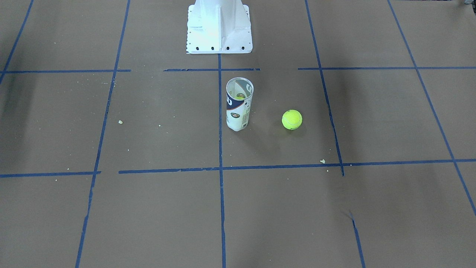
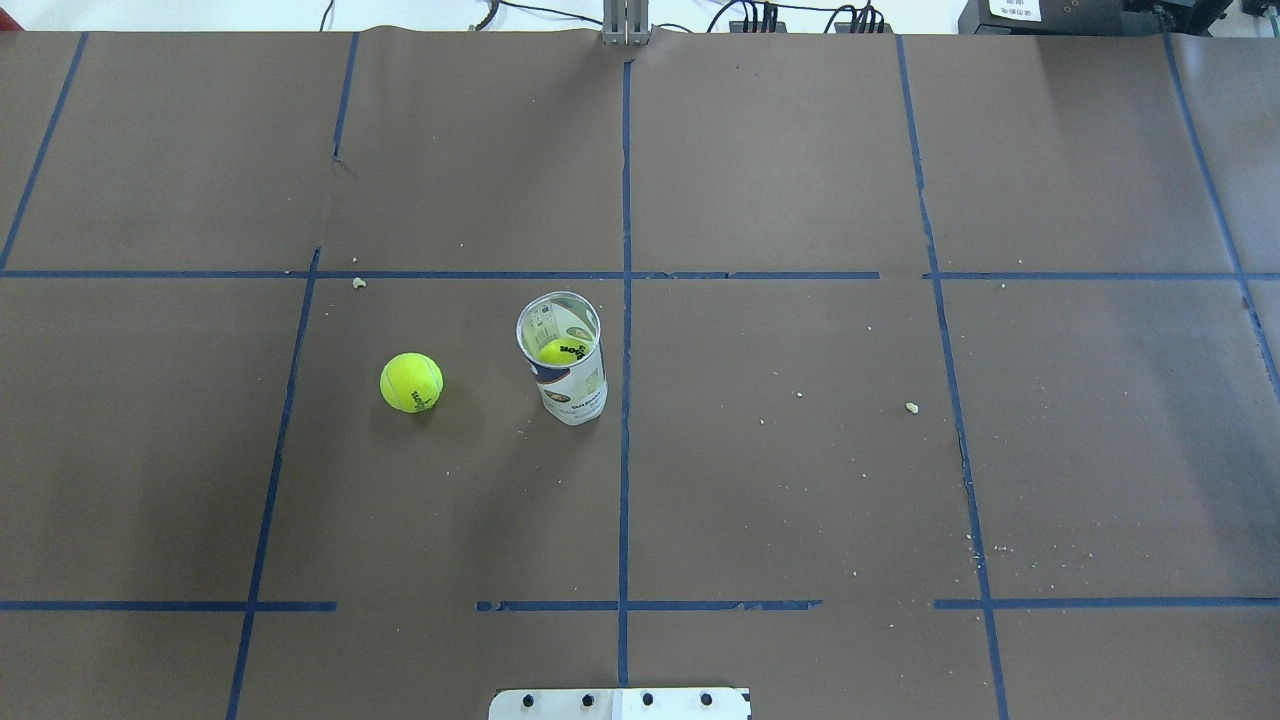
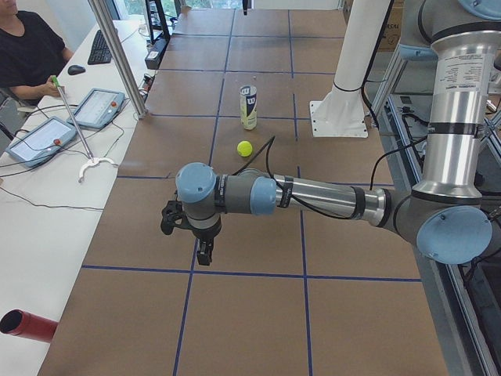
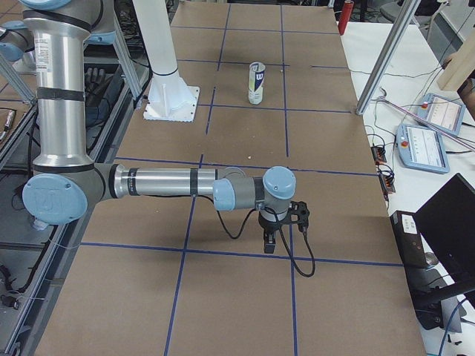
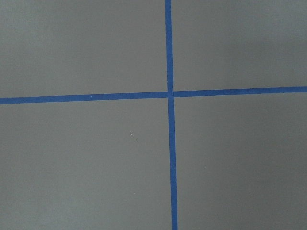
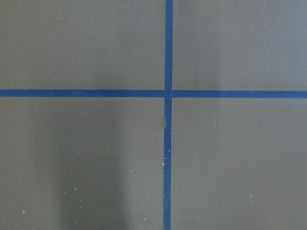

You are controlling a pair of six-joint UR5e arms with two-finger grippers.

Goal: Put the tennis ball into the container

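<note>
The tennis ball (image 1: 292, 119) (image 2: 411, 382) (image 3: 245, 147) lies loose on the brown table, a short way from the container on my left side. The container (image 1: 239, 104) (image 2: 565, 360) (image 3: 248, 106) (image 4: 256, 83) stands upright with its mouth open, and a second yellow-green ball (image 2: 560, 351) sits inside it. My left gripper (image 3: 203, 254) hangs over the table well away from the ball, pointing down. My right gripper (image 4: 269, 243) hangs likewise at the other end. Both show only in the side views, so I cannot tell whether they are open or shut. Both wrist views show only blue tape crossings.
The white metal base (image 1: 219, 28) (image 2: 620, 703) stands close behind the container on the robot's side. Blue tape lines grid the brown paper. Small crumbs (image 2: 911, 407) dot the surface. A side bench with tablets (image 3: 98, 107) and a seated person (image 3: 27, 55) lies beyond the table edge.
</note>
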